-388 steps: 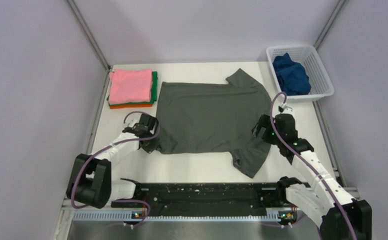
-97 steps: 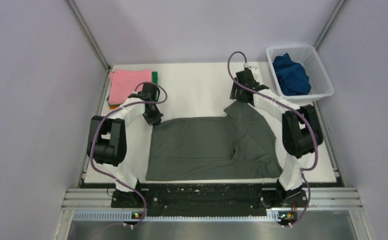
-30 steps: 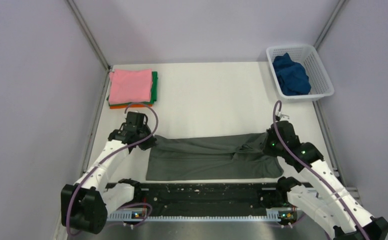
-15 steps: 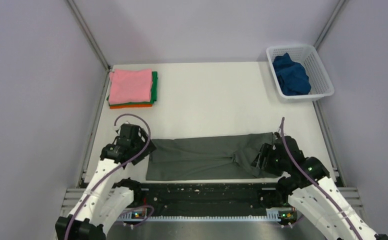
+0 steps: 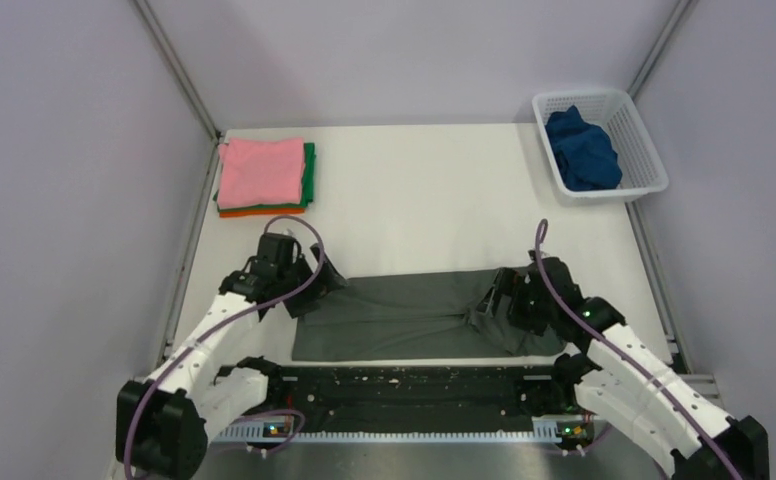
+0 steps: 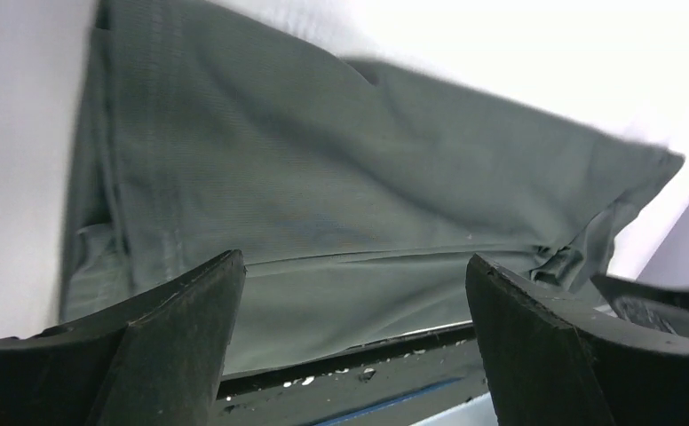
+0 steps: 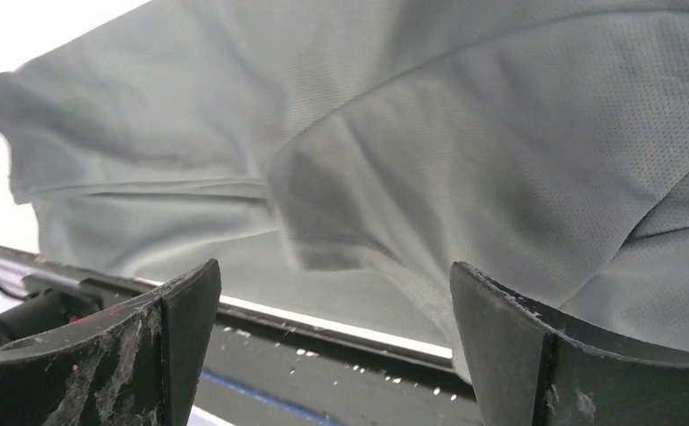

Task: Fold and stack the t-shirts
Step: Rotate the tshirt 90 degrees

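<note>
The dark grey t-shirt [image 5: 414, 315] lies folded into a long strip along the near edge of the table. My left gripper [image 5: 316, 283] hovers open over its left end, with nothing between the fingers. My right gripper [image 5: 496, 305] hovers open over its right end, above a folded sleeve. Grey cloth [image 6: 323, 195] fills the left wrist view beyond the open left gripper [image 6: 354, 262]. The right wrist view shows the same shirt [image 7: 465, 133] past the open right gripper [image 7: 334, 266]. A folded stack stands at the back left: pink t-shirt [image 5: 262, 172] over green [image 5: 309, 175] and orange [image 5: 259, 211].
A white mesh basket [image 5: 646, 150] at the back right holds a crumpled dark blue t-shirt [image 5: 582, 150]. A black rail [image 5: 404, 385] runs along the table's near edge, just below the grey shirt. Purple walls close in both sides.
The left gripper has opened and let go of the grey shirt. Its far edge now lies folded toward the near edge, and the left gripper has lifted slightly over the strip's left end.
</note>
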You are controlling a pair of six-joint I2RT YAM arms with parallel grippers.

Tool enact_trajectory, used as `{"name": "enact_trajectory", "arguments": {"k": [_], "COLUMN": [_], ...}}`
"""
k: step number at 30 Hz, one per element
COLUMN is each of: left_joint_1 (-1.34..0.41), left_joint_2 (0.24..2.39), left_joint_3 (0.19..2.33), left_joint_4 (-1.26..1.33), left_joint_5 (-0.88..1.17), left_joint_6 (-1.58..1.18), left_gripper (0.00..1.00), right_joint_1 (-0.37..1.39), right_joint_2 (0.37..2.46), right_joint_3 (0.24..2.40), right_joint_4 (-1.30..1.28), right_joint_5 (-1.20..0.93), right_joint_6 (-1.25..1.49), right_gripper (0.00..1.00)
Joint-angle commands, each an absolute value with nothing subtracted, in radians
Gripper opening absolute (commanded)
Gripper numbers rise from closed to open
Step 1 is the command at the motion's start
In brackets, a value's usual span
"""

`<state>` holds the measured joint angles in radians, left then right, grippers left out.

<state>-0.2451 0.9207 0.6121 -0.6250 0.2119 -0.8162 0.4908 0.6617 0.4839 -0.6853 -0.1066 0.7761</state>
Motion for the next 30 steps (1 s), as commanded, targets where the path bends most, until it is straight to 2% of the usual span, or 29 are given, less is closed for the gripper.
{"name": "enact_trajectory", "arguments": {"k": [1, 7, 12, 16, 27, 30], "left_joint_1": [-0.29, -0.291, -0.36, -0.441, -0.668, -0.76], "left_joint_2": [1.047, 1.142, 1.117, 1.077, 1.138, 1.213], "left_joint_3": [0.57, 0.505, 0.494, 0.474, 0.432, 0.479], "left_joint_4": [-0.463, -0.453, -0.479, -0.457, -0.221, -0.188], "left_joint_5": [0.292, 0.259, 0.191, 0.178, 0.176, 0.159], "left_joint_6": [-0.804, -0.791, -0.839, -0.899, -1.113, -1.125], "left_gripper": [0.99, 0.99, 0.99, 0.99, 0.99, 0.99], "right_joint_1": [0.501, 0.472, 0.399, 0.305, 0.27, 0.27], "right_joint_2": [0.741, 0.846, 0.928, 1.084, 1.715, 1.891], "right_joint_3": [0.392, 0.315, 0.287, 0.356, 0.803, 1.016], "right_joint_4": [-0.508, -0.491, -0.32, -0.133, 0.226, 0.201], "right_joint_5": [-0.082, -0.004, -0.004, -0.006, -0.009, -0.126], "right_joint_6": [0.871, 0.913, 0.888, 0.803, 0.611, 0.518], "right_gripper": [0.99, 0.99, 0.99, 0.99, 0.99, 0.99]}}
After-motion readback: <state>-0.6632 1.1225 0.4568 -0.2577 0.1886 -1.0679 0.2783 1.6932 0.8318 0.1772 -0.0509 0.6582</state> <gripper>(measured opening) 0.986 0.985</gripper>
